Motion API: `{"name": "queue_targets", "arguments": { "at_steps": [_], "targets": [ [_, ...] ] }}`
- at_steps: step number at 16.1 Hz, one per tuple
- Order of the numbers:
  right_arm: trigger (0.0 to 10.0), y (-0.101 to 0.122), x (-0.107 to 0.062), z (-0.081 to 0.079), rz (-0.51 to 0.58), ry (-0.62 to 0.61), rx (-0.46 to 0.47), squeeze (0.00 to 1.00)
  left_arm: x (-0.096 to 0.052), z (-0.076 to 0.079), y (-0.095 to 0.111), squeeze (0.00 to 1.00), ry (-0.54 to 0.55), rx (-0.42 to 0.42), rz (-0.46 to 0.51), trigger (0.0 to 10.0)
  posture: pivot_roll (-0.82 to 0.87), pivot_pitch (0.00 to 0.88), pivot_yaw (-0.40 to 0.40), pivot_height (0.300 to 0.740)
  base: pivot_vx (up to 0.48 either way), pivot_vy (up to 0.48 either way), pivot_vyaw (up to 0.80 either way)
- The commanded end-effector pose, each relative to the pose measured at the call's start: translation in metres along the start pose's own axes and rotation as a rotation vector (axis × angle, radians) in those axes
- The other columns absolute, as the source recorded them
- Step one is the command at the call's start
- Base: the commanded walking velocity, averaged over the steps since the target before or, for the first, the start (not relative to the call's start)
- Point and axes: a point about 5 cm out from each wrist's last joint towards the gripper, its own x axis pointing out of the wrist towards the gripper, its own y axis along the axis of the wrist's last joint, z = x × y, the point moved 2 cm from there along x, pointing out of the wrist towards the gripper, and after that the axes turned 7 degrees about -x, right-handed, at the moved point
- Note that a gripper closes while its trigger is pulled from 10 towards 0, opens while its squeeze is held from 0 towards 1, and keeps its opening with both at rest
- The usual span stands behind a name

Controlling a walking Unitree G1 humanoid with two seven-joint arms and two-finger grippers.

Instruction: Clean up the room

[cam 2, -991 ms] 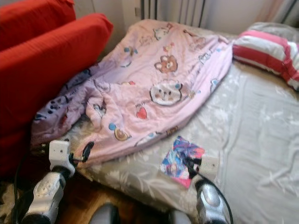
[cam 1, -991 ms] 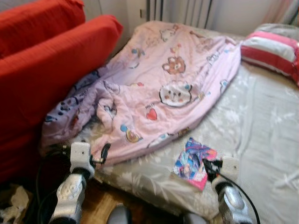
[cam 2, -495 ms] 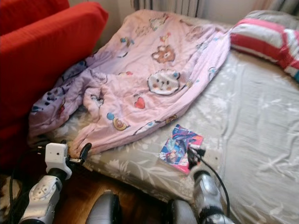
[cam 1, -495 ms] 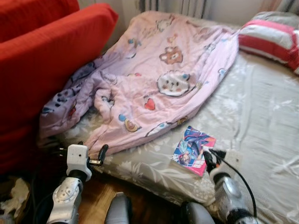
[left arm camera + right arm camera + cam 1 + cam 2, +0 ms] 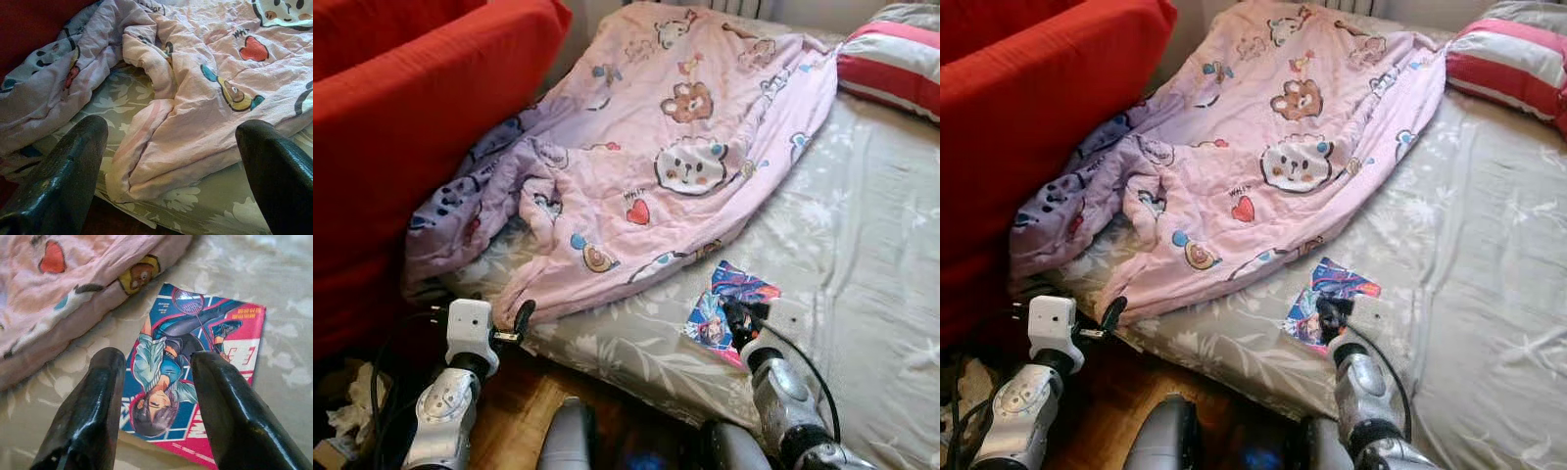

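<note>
While the right fingers [image 5: 112, 411] spread, they hover over the magazine [image 5: 195, 357].

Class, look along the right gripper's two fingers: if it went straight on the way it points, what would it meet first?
Most likely the manga book lying on the bed sheet; the open right gripper points at its cover, though depth is unclear.

right gripper [image 5: 159, 396] now reaching farther over the magazine [image 5: 195, 360] than a second ago, fingers apart above its cover, left gripper [image 5: 514, 323] now a little farther back from the pink blanket's [image 5: 685, 166] edge
</note>
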Motion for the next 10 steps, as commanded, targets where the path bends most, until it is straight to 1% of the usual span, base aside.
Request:
{"name": "queue_targets", "arguments": {
  "at_steps": [1, 2, 3, 5, 10],
  "targets": [
    [10.0, -0.0112, -0.0062, 0.0016, -0.023, 0.010, -0.074, 0.00, -0.0029, 0.0014, -0.0062, 0.00, -0.001, -0.013, -0.029, 10.0, 0.21, 0.205, 0.046, 0.645, 0.000, 0.000, 0.00],
    [10.0, -0.0138, -0.0079, 0.0028, -0.028, 0.016, -0.101, 0.00, -0.0019, 0.0035, -0.0065, 0.00, -0.002, -0.021, -0.028, 10.0, 0.21, 0.202, 0.042, 0.645, 0.000, 0.000, 0.00],
    [10.0, -0.0156, -0.0093, 0.0053, -0.030, 0.010, -0.107, 0.00, -0.0007, 0.0055, -0.0065, 0.00, -0.003, -0.030, -0.026, 10.0, 0.20, 0.200, 0.036, 0.645, 0.000, 0.000, 0.00],
    [10.0, -0.0148, -0.0097, 0.0089, -0.025, -0.008, -0.095, 0.00, 0.0006, 0.0074, -0.0071, 0.00, 0.001, -0.034, -0.027, 10.0, 0.20, 0.194, 0.031, 0.645, 0.000, 0.000, 0.00],
    [10.0, -0.0079, -0.0054, 0.0078, -0.018, -0.011, -0.102, 0.00, 0.0041, 0.0036, -0.0064, 0.00, 0.017, -0.030, -0.034, 10.0, 0.20, 0.180, 0.022, 0.645, 0.000, 0.000, 0.00]
  ]
}}
